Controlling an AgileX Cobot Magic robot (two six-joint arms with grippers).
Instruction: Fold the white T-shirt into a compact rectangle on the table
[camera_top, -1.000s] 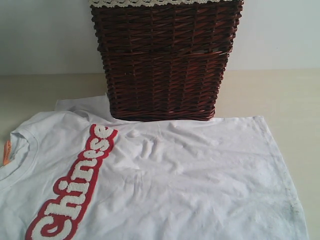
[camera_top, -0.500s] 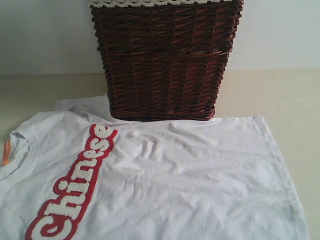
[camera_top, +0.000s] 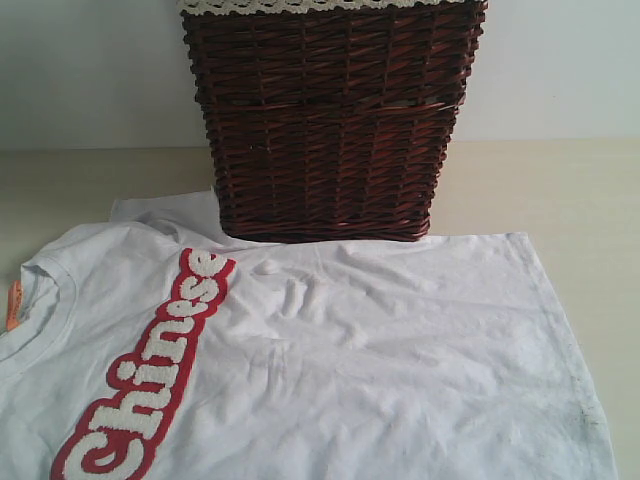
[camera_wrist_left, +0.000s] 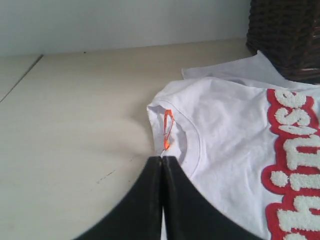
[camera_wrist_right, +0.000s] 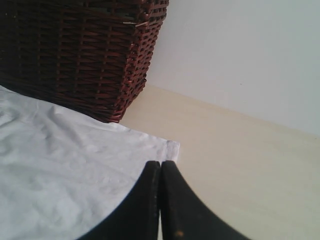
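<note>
Over the last second I see almost nothing change in the exterior view: the white T-shirt (camera_top: 400, 360) lies spread chest-up as before, and only a small pucker just beside the end of the red-outlined lettering (camera_top: 150, 380) flattens a little. I take that to mean folding has not begun and the cloth is settled enough to start. The shirt fills the lower half of that view, neck toward 9 o'clock and hem toward 3 o'clock, and it runs out of frame at 6 o'clock. The dark wicker basket (camera_top: 330, 120) stands at 12 o'clock, its foot touching the shirt's far edge, and one sleeve (camera_top: 160, 210) pokes out beside it at about 11 o'clock. Neither arm shows in the exterior view. On the left wrist camera the left gripper (camera_wrist_left: 161, 160) has its jaws pressed together with no cloth that I can see between them, and its tip is just beside the collar and the orange tag (camera_wrist_left: 167, 130). On the right wrist camera the right gripper (camera_wrist_right: 160, 163) is closed the same way with nothing held, near the hem corner (camera_wrist_right: 171, 148). Bare table (camera_top: 590, 200) opens at 3 o'clock beyond the hem and at 10 o'clock beyond the neck, so I judge there is room on both sides. The basket crowds the 12 o'clock edge, and I would fold away from it.
</note>
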